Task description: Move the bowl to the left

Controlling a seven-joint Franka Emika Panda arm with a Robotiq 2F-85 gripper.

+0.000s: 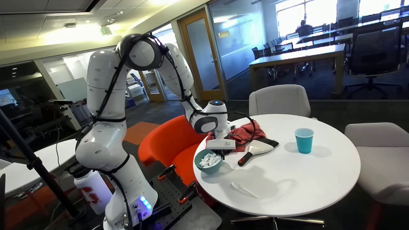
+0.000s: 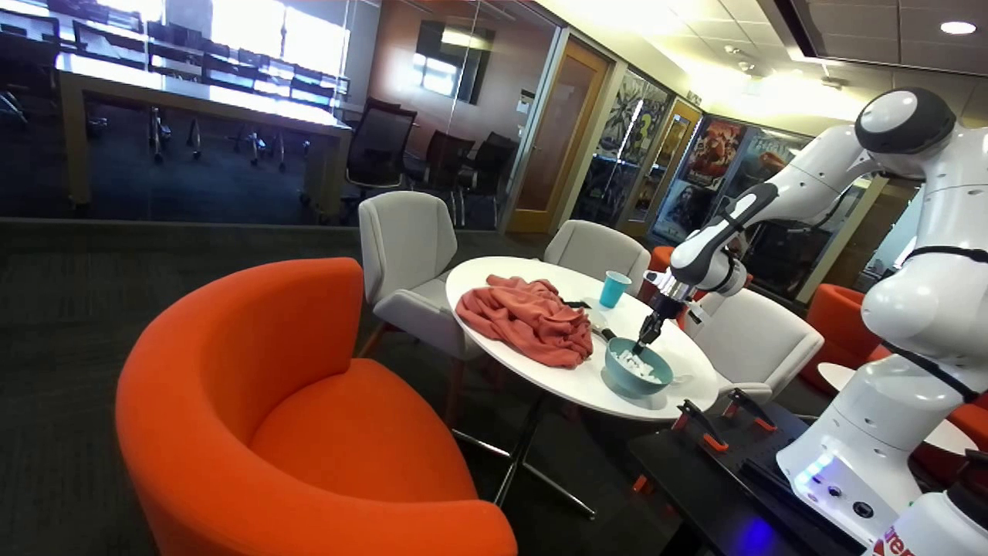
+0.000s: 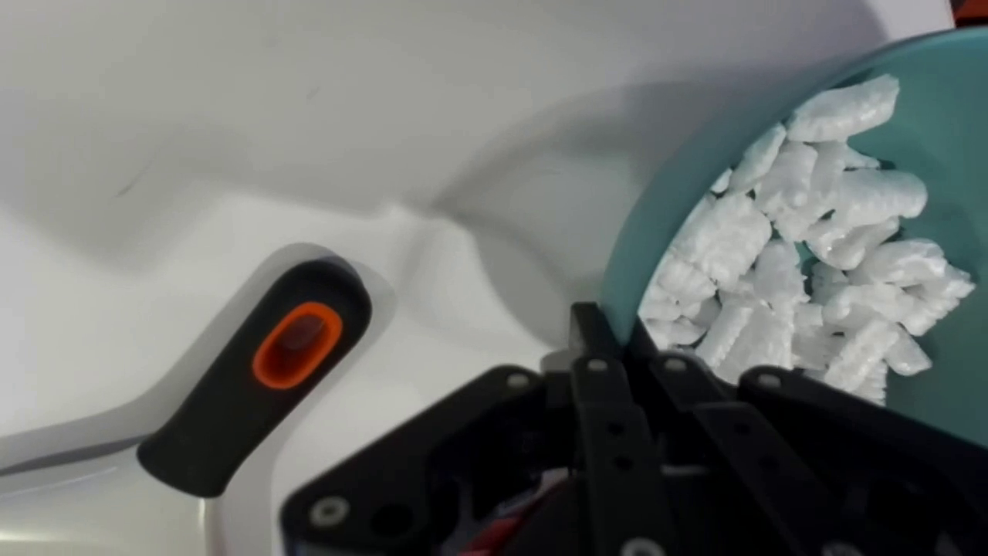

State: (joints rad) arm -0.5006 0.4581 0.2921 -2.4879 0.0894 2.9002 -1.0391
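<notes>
A teal bowl (image 1: 209,170) holding several white crumpled pieces (image 3: 779,286) sits at the edge of the round white table (image 1: 303,191), on the robot's side. The bowl also shows in an exterior view (image 2: 629,383) and fills the right of the wrist view (image 3: 953,93). My gripper (image 3: 614,328) points down at the bowl's rim. One finger is outside the wall and one inside, both close against it, so it is shut on the rim. The fingers also show at the bowl in both exterior views (image 1: 222,156) (image 2: 642,344). The bowl appears upright.
A dustpan (image 1: 260,147) with a black handle (image 3: 258,378) lies beside the bowl. A red cloth (image 2: 532,320) is bunched behind it. A teal cup (image 1: 304,141) stands farther across. A white spoon (image 1: 243,189) lies on the table. Chairs surround the table.
</notes>
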